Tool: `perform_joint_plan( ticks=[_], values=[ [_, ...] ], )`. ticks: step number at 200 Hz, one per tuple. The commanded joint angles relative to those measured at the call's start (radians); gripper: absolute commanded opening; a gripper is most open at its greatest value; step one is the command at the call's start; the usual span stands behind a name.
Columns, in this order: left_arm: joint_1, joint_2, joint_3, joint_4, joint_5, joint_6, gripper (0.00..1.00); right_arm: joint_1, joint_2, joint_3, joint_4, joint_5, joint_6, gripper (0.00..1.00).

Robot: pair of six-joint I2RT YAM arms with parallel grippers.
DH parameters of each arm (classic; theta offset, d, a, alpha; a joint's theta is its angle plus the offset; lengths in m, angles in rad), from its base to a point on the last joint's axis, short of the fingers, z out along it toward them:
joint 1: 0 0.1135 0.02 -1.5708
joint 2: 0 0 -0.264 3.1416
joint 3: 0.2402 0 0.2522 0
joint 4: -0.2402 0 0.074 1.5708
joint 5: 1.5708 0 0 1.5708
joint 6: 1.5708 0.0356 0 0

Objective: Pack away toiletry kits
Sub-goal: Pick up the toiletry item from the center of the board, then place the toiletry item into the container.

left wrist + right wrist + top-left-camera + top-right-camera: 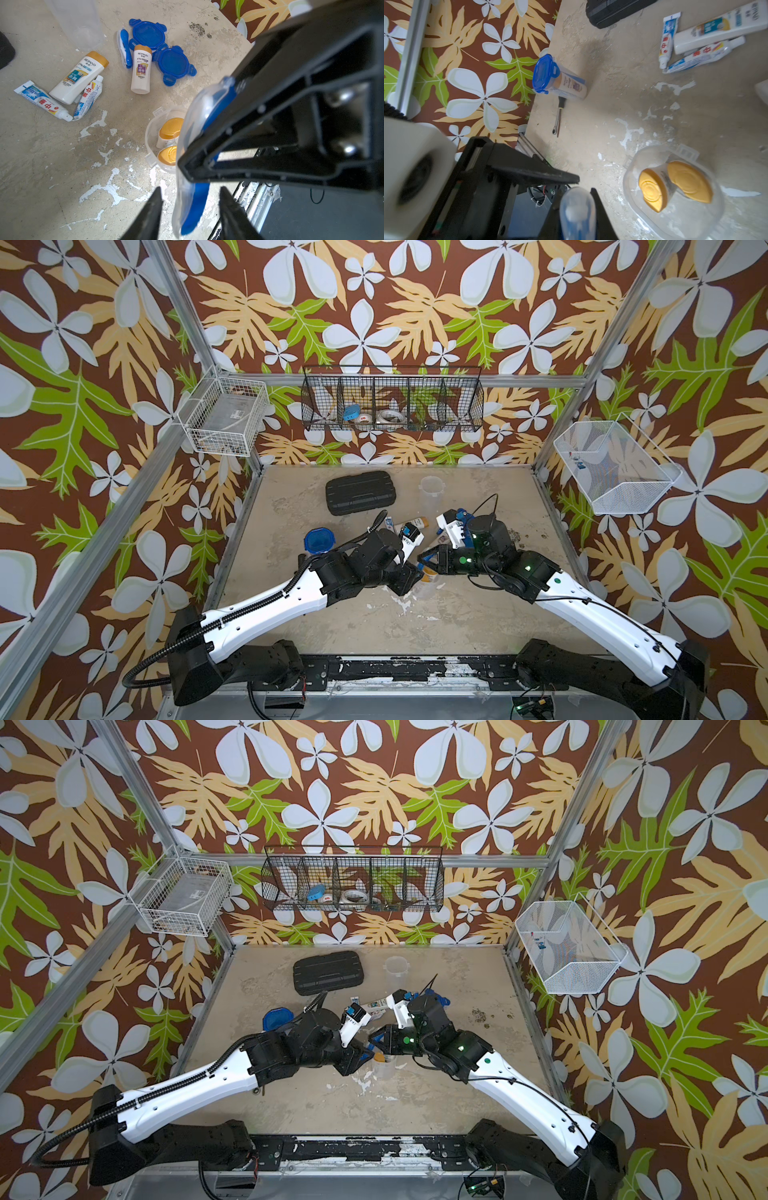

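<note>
Left wrist view: scuffed beige tabletop (52,155), floral wall (259,16); left jaws spread, right jaws pinch toothbrush (195,207).

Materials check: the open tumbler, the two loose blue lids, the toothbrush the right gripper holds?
The tumbler looks like clear, slightly cloudy rigid plastic: the bottle caps show through its wall. The blue lids look like glossy translucent plastic with moulded clip tabs. The toothbrush has a blue handle, probably plastic, inside a clear glossy sleeve; stiff or soft, I cannot tell.
</note>
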Motion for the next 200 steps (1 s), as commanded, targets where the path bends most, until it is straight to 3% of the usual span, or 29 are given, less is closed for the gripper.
perform_joint_plan(
  ticks=[1,17,117,155,200],
  values=[
    [0.002,-0.019,-0.022,-0.010,-0.057,-0.040,0.64,0.001,0.032,0.060,-0.139,0.162,-0.189,0.07],
    [0.015,-0.036,-0.045,-0.019,-0.067,-0.070,0.71,0.001,0.062,0.092,-0.185,0.237,-0.267,0.05],
    [0.093,0.062,0.011,-0.111,-0.125,-0.108,0.70,0.015,0.078,0.037,-0.169,0.333,-0.359,0.03],
    [0.194,0.179,0.103,-0.103,-0.105,-0.147,0.72,0.053,0.094,0.004,-0.146,0.352,-0.341,0.07],
    [0.305,0.458,0.251,-0.100,-0.109,-0.223,0.71,0.098,0.112,-0.009,-0.153,0.419,-0.347,0.17]
  ],
)
